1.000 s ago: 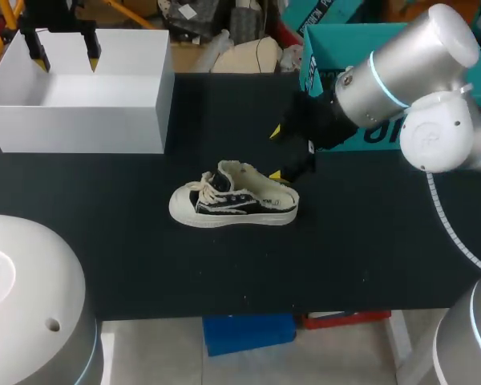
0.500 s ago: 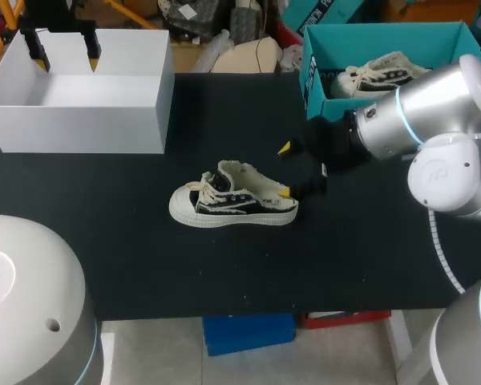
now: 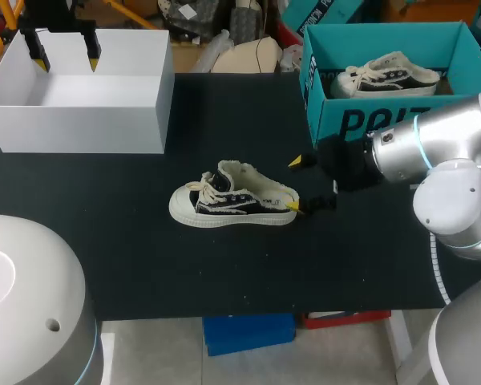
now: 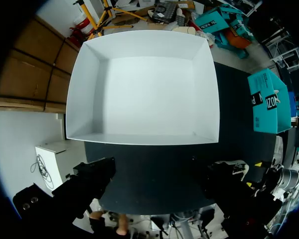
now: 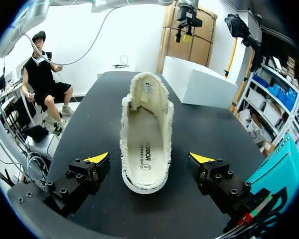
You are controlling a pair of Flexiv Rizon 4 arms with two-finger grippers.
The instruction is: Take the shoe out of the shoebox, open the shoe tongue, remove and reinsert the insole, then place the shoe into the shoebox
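Observation:
A black-and-cream sneaker [image 3: 232,200] stands upright on its sole in the middle of the black table [image 3: 144,257], toe to the left. My right gripper [image 3: 295,184] is level with its heel, open. In the right wrist view the sneaker [image 5: 145,134] points away, its cream insole showing. Its heel lies between the spread fingers of the right gripper [image 5: 149,159], and neither touches it. The teal shoebox [image 3: 337,120] stands at the back right with a second sneaker [image 3: 389,76] inside. My left gripper [image 3: 64,58] hangs open above the white box [image 3: 80,120].
The white box [image 4: 144,89] is open and holds nothing, seen from above past my left gripper [image 4: 159,184]. It stands at the table's back left corner. The teal shoebox [image 4: 266,102] lies far across the table from it.
My right arm has drawn back to the right and lower, uncovering the teal shoebox and the sneaker in it. Its gripper shifted slightly right along the shoe's heel. The left arm stayed still.

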